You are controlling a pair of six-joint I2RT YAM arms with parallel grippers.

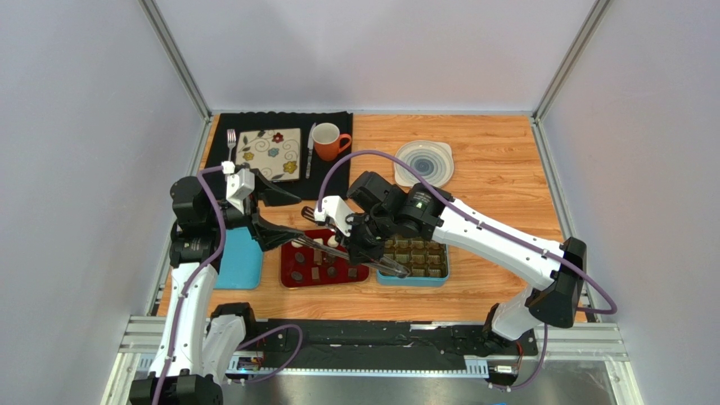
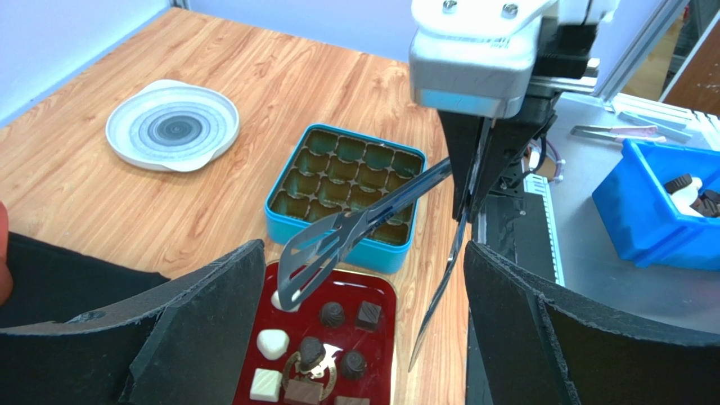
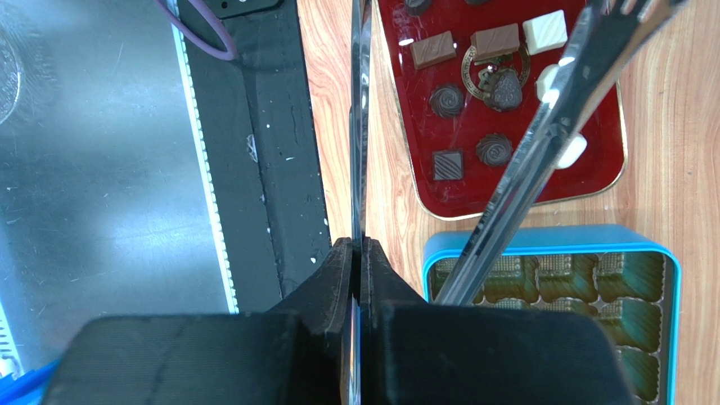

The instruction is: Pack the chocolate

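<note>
Several white and dark chocolates (image 1: 325, 260) lie on a red tray (image 1: 291, 277); they also show in the left wrist view (image 2: 332, 314) and the right wrist view (image 3: 447, 99). A teal box (image 1: 418, 277) with an empty brown gridded insert stands right of the tray. My right gripper (image 1: 362, 240) is shut on one arm of metal tongs (image 2: 317, 251), pinched between its jaws (image 3: 359, 249). The slotted tong head is up in the air, well above the tray. My left gripper (image 2: 363, 253) is open and empty above the tray.
A white round lid (image 1: 425, 162) lies behind the box. An orange mug (image 1: 330, 141), a floral plate (image 1: 270, 154), a fork and a knife sit on a black mat at the back. A blue flat lid (image 1: 237, 257) lies left of the tray. A blue bin (image 2: 651, 211) is off-table.
</note>
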